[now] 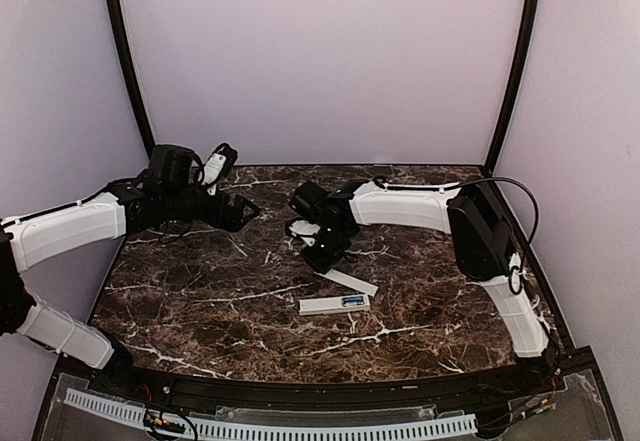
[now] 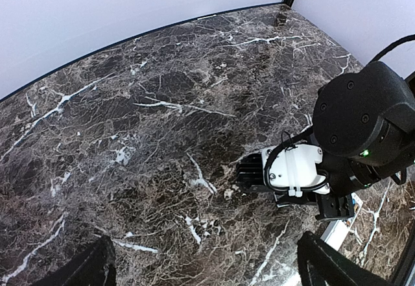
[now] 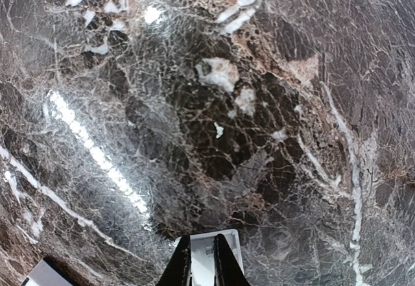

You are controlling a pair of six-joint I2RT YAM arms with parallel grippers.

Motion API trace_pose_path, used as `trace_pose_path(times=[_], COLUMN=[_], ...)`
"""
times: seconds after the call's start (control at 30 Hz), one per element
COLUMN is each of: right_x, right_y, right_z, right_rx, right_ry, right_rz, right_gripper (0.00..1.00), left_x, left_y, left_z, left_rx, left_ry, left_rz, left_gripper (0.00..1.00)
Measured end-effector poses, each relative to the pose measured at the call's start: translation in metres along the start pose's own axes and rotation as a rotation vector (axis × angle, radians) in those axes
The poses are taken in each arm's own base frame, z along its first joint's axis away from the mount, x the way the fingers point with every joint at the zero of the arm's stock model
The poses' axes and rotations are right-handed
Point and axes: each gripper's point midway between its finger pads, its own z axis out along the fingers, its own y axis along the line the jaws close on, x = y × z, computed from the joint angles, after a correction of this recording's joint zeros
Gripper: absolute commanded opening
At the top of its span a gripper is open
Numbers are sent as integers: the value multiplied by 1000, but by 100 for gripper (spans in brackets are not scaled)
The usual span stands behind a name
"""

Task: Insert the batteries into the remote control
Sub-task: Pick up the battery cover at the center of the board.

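My table [image 1: 200,291] — dark marble, veined white — bears the white remote control [image 1: 325,306], and just beyond it, lying askew, a thin white cover strip [image 1: 350,282].

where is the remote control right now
In the top view the remote control lies flat on the marble table, slightly right of centre, just on the near side of the thin white cover strip.

Cover strip [image 3: 233,246] partly behind right gripper [image 3: 203,263], off bottom edge.

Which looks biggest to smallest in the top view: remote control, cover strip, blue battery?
1. remote control, a bit wider than the next
2. cover strip, similar length, so a close call
3. blue battery, clearly smallest
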Motion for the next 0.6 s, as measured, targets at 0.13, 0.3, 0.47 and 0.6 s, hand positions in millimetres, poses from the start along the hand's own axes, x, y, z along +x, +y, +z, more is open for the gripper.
trace_pose_path(times=[0.13, 0.3, 0.47, 0.6], right_x=[0, 1, 1, 1], right_y=[-1, -1, -1, -1], right_z=[0, 0, 0, 0], right_rx=[5, 4, 4, 4], right_ry=[1, 3, 3, 2], right_rz=[-3, -9, -13, -13], right_gripper=[10, 1, 0, 0], left_x=[0, 1, 1, 1], left_y=[0, 0, 0, 0], left_z=[0, 0, 0, 0], left_rx=[0, 0, 0, 0], left_ry=[0, 2, 3, 3], left_rz=[0, -1, -1, -1], left_gripper=[97, 97, 97, 97])
